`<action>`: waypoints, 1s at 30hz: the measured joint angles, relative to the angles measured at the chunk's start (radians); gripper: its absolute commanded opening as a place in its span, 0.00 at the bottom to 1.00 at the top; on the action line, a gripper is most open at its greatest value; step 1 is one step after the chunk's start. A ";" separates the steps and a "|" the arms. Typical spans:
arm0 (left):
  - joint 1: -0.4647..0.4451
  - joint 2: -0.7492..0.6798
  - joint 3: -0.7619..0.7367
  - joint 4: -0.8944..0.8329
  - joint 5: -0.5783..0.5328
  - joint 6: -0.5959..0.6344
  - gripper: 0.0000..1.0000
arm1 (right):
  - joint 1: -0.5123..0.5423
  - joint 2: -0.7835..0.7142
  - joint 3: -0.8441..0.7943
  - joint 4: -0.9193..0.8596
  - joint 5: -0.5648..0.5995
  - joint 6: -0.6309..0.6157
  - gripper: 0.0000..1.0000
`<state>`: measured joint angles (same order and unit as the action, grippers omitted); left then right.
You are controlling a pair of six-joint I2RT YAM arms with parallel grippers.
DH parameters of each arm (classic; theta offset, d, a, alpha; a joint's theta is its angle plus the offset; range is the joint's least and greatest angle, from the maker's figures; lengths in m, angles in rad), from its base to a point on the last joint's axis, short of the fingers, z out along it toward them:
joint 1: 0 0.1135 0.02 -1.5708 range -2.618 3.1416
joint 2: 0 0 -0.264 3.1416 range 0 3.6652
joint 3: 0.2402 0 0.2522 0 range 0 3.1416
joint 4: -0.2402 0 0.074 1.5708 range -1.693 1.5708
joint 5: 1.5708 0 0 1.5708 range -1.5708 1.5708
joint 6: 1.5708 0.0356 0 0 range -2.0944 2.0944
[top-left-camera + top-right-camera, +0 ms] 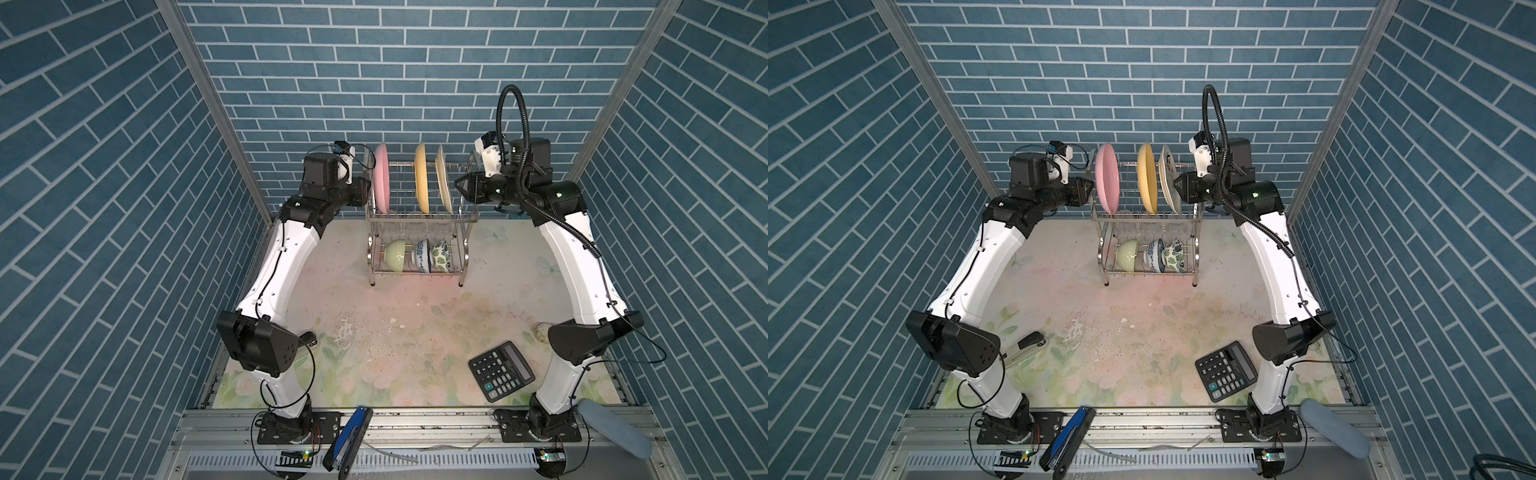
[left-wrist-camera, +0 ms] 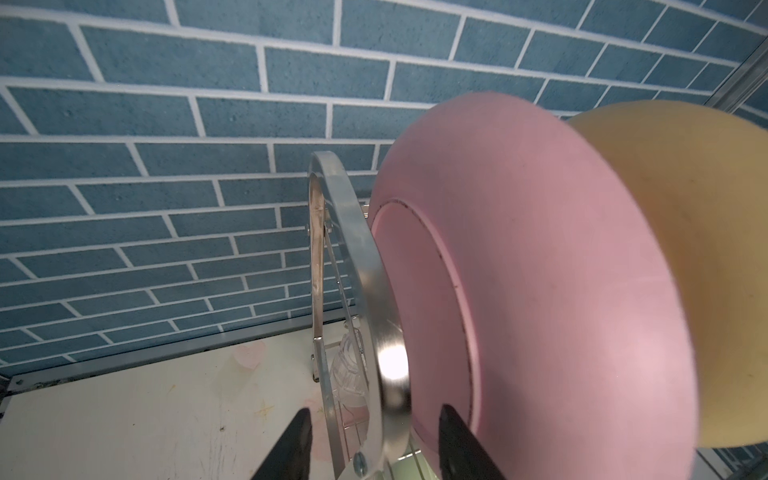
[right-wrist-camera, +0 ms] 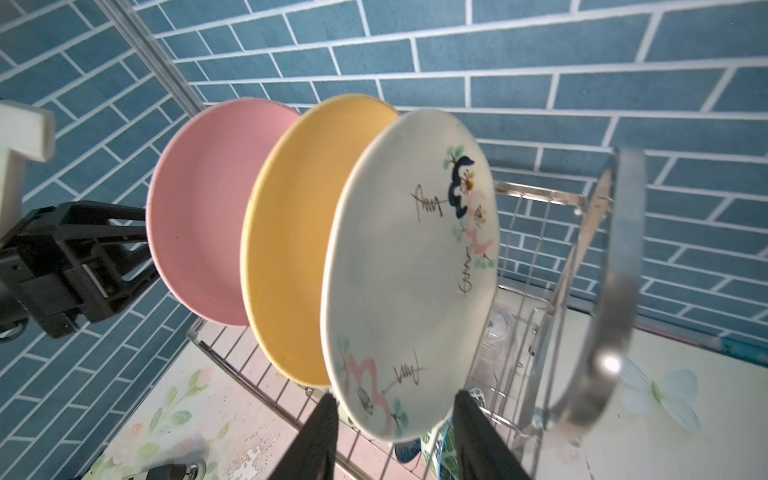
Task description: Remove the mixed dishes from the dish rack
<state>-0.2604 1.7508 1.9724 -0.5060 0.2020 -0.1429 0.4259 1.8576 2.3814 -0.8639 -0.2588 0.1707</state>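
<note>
The silver dish rack (image 1: pixel 419 215) (image 1: pixel 1147 215) stands at the back of the table. On its upper tier a pink plate (image 1: pixel 381 176) (image 2: pixel 540 270), a yellow plate (image 1: pixel 422 178) (image 3: pixel 291 249) and a cream flowered plate (image 1: pixel 442 178) (image 3: pixel 407 270) stand on edge. Below lie a pale-green bowl (image 1: pixel 395 255), a blue-white bowl (image 1: pixel 422 255) and a green-leaf bowl (image 1: pixel 441 257). A clear glass (image 2: pixel 349 374) shows behind the arch. My left gripper (image 2: pixel 374 440) (image 1: pixel 368 189) is open, its fingers at the rack's arch, beside the pink plate. My right gripper (image 3: pixel 395 432) (image 1: pixel 459 183) is open, just short of the cream plate.
A black calculator (image 1: pixel 501 371) lies front right beside the right arm. A blue tool (image 1: pixel 349 436) and a grey-blue pad (image 1: pixel 615 428) rest on the front rail. A black-handled item (image 1: pixel 1030 340) lies by the left arm. The blue brick wall stands close behind the rack.
</note>
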 measured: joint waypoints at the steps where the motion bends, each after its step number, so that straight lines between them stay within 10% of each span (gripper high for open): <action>1: 0.000 0.002 0.000 -0.002 0.000 0.000 0.49 | 0.004 0.019 0.019 -0.001 -0.010 -0.007 0.46; 30: 0.000 0.051 0.024 -0.004 0.028 -0.006 0.47 | 0.056 0.169 0.096 0.079 0.023 -0.056 0.24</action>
<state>-0.2604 1.8015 1.9965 -0.5102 0.2302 -0.1493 0.4824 2.0262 2.4771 -0.7853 -0.2356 0.1143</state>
